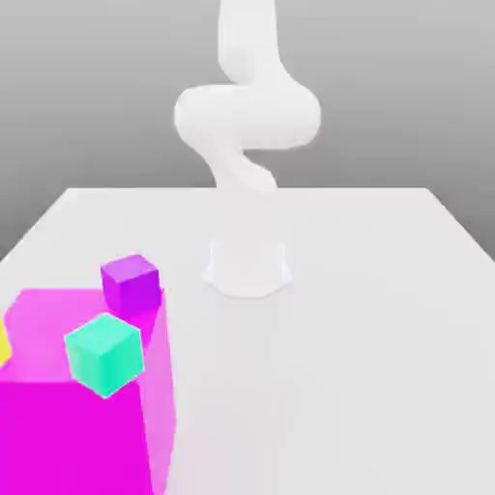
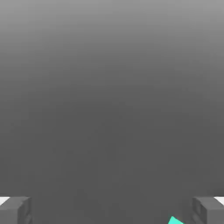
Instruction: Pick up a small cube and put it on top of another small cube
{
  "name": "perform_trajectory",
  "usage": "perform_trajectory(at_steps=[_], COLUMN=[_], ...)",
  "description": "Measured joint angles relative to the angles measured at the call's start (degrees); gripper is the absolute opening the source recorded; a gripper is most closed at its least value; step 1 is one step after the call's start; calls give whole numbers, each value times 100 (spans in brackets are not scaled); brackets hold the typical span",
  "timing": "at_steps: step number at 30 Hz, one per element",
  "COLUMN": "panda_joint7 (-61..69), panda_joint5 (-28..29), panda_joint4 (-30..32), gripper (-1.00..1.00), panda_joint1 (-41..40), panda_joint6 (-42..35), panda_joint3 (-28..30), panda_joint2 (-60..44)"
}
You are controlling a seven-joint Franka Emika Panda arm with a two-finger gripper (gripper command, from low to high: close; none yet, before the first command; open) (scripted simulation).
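1. The Panda gripper (image 2: pixel 112 211) is spread wide, its two fingers well apart with nothing pinched between them.
2. In the exterior view, the turquoise cube (image 1: pixel 104 355) overlaps the front edge of the large magenta block (image 1: pixel 72 435), toward the exterior view's left.
3. The purple cube (image 1: pixel 131 283) appears just beyond it, near the block's far corner.
4. The white arm (image 1: pixel 248 116) rises behind.
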State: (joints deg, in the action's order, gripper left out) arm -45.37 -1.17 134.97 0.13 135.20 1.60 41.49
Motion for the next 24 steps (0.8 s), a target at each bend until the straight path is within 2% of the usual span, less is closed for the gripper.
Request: perform_trajectory(at_steps=[5, 13, 17, 20, 24], panda_joint7=[428, 985, 934, 400, 400], panda_joint5=[-317, -545, -195, 762, 762], panda_joint4=[723, 1866, 2419, 2819, 2819], gripper=[0, 0, 0, 0, 0], panda_joint1=[292, 659, 639, 492, 455], panda_joint6=[817, 2135, 2780, 3235, 3235], panda_joint3=[310, 364, 242, 255, 255], panda_joint2=[-1069, -2781, -3525, -4009, -4009])
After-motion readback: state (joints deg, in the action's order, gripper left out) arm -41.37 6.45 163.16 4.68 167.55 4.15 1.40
